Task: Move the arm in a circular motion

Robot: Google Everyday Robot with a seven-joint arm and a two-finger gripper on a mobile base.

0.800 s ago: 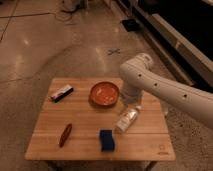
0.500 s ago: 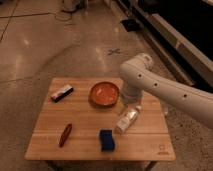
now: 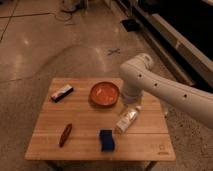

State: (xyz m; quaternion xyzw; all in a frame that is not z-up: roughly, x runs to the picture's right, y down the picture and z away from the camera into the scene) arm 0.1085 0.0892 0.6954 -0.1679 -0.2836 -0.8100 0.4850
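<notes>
Arm [image 3: 165,90]: big white tube w/ small dark dots along its side. It comes in from the lower right of the frame and runs up-left to a rounded joint right of ctr. There it bends down toward the table [image 3: 85,120].

Gripper [image 3: 130,103]: at the low end of that short down-segment, ctr-right of frame, over the table's right half. In the frame it sits just right of the bowl [image 3: 104,93] and just above the bottle's [image 3: 127,119] upper end. Mostly hidden by the arm, so can't tell if it's wide, narrow or holding anything, or whether it touches the bottle.

Wood table fills the lower ctr of the frame. On it:
- orange-red bowl, upright, top-middle
- clear bottle lying on its side, tilted, right of ctr, below the bowl
- blue sponge [image 3: 106,140] near the front edge, left of the bottle, apart from it
- thin red-brown item [image 3: 65,134], front left, type unclear
- dark & white packet [image 3: 62,93], back left

Floor: shiny, speckled, w/ a blue X mark [image 3: 114,51] above the table, upper ctr.
</notes>
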